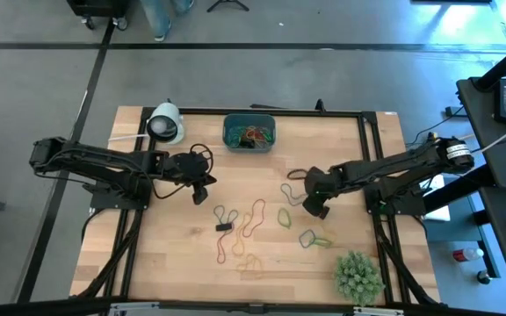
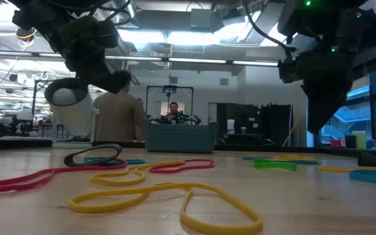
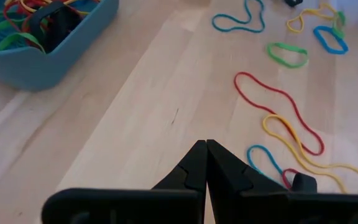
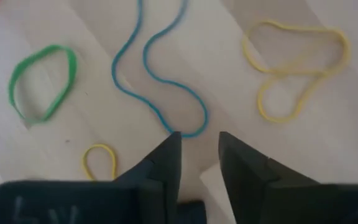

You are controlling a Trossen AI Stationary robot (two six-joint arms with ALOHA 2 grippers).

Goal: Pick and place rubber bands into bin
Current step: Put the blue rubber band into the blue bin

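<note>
Room: concrete floor around the table; in the low view, ceiling lights and a person standing beyond the far edge.
Table: pale wood planks with visible grain, framed by dark rails.
Bin: teal plastic tray with rounded corners and low walls, at the middle of the far edge; red, green and orange loops lie tangled inside.
Rubber bands: thin floppy loops scattered flat over the table's middle and toward the near edge; long twisted red and yellow ones, a small green oval, a wavy blue one, a yellow pinched figure-eight.
Left hand: above bare wood left of the middle, between the bin and the scattered loops; its dark fingers are pressed together, holding nothing.
Right hand: low over the loops right of the middle, fingers a narrow gap apart, tips at the end of the blue band, nothing between them.
White lamp: dark-rimmed open head near the far left corner.
Green plant: bushy, spiky, at the near right corner.
</note>
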